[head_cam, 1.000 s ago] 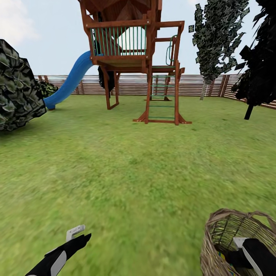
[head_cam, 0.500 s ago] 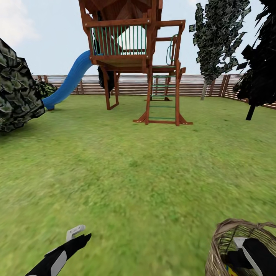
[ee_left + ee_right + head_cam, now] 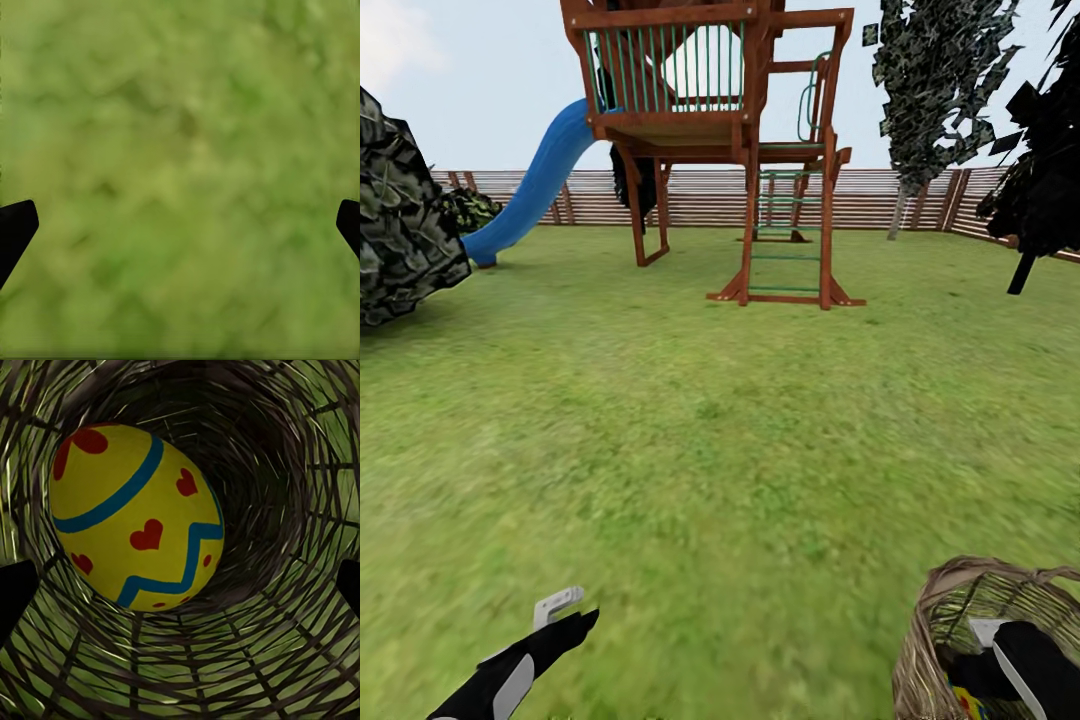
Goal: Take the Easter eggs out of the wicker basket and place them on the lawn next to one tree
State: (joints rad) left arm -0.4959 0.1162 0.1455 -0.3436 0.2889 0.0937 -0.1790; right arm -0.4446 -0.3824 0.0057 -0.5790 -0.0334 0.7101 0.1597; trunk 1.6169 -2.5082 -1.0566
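The wicker basket (image 3: pixel 932 625) stands on the lawn (image 3: pixel 720 440) at the head view's lower right. My right arm (image 3: pixel 1028 662) reaches down into it. In the right wrist view a yellow Easter egg (image 3: pixel 135 514) with blue zigzag bands and red hearts lies on the woven bottom. My right gripper (image 3: pixel 180 589) hangs open above it, its dark fingertips (image 3: pixel 13 594) apart at the frame edges and touching nothing. A sliver of egg (image 3: pixel 968 703) shows beside the arm. My left gripper (image 3: pixel 575 615) is open and empty over bare grass (image 3: pixel 180 150). Trees are in view.
A wooden play tower (image 3: pixel 710 120) with a blue slide (image 3: pixel 530 195) and a ladder (image 3: pixel 785 240) stands ahead. A brown slat fence (image 3: pixel 690 197) rings the garden. A dark leafy mass (image 3: pixel 400 240) lies left; a narrow dark columnar evergreen (image 3: pixel 935 70) and an almost black one (image 3: pixel 1045 170) stand right.
The whole picture has shifted: the play tower sits higher and nearer, so the camera has moved. Both arms keep their pose, and the right arm stays inside the basket.
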